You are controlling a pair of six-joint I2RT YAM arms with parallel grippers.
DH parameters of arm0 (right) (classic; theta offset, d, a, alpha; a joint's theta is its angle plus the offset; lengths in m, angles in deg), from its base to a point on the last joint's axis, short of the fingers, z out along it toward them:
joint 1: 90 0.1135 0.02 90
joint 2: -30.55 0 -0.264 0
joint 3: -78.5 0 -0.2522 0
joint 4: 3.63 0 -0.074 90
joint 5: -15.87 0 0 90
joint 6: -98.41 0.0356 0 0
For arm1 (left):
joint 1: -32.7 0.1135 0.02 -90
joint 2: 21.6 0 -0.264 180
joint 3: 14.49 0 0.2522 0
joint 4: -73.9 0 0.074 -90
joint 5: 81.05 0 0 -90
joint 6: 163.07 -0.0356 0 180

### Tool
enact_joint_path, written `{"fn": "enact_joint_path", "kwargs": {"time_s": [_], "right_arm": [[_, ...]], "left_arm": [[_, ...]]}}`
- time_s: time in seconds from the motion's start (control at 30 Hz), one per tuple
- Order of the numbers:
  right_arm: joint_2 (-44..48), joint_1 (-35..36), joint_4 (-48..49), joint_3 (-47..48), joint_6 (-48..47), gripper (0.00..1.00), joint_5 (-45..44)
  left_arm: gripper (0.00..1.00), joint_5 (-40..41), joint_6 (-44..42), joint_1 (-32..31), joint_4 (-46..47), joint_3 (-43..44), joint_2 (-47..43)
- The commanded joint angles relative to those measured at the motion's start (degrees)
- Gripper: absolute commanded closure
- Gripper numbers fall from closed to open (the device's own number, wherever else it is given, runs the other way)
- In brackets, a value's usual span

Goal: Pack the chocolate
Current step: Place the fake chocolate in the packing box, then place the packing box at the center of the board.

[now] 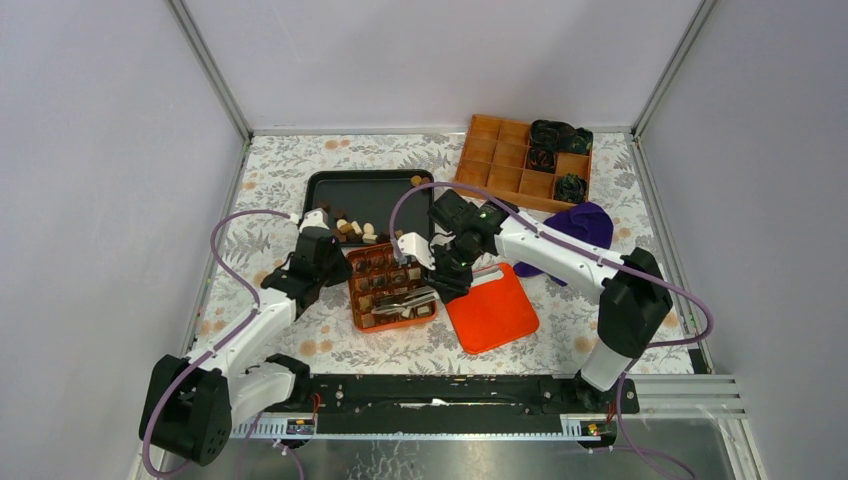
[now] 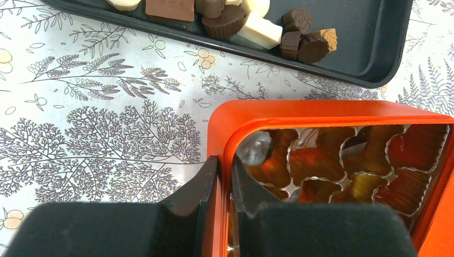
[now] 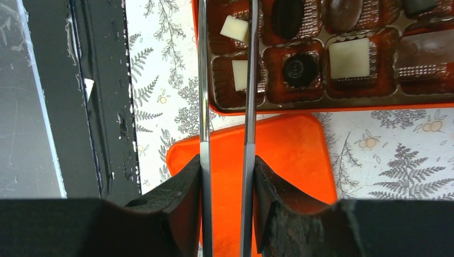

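Your left gripper (image 2: 225,165) is closed on the left wall of the orange box (image 2: 321,110), one finger outside and one inside, so it is bracing the box. Your right gripper (image 3: 227,160) is clamped on a pair of metal tongs (image 3: 249,107). The blades reach over the box from the right, passing above the orange lid (image 3: 289,155), which lies just beside the box. The tips run out of the wrist picture, so you cannot tell whether the tongs carry a piece.

The chocolate (image 2: 259,29) is partly a loose heap on the black tray (image 2: 369,48), on the far side of the box. The packed pieces (image 3: 349,58) sit in cells of the box. The cells next to the left finger look empty.

The risks, as I judge them:

- **Dropping a piece:** the blades are smooth and thin, so a small piece can slip or turn and fall on the table (image 2: 107,96) between tray and box.
- **Going too low:** the blades hang above filled cells, so you may push a seated piece out or dent the thin liner.
- **Hitting the left finger:** the inside finger stands at a corner cell, and the tongs can hit it there.
- **Losing the box:** if the tongs press hard on the box, its wall may slide out of the left grip.
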Motion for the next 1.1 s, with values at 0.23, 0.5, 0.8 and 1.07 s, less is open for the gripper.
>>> {"fn": "enact_joint_path", "kwargs": {"time_s": [0.23,0.5,0.8,1.07], "right_arm": [[0.48,0.66,-0.40,1.82,-0.20,0.62,2.11],[-0.17,0.66,-0.95,4.17,1.14,0.51,3.73],[-0.92,-1.04,-3.20,10.45,3.05,0.59,8.53],[-3.36,-9.27,-5.04,18.25,3.79,0.61,12.93]], "left_arm": [[1.00,-1.40,1.49,-0.23,2.78,2.47,-0.28],[1.00,-1.50,1.67,-0.26,2.48,2.18,-0.58],[1.00,-1.97,1.72,-0.22,1.81,2.19,-0.42],[1.00,-2.07,1.73,-0.25,-1.07,1.80,-1.83]]}}
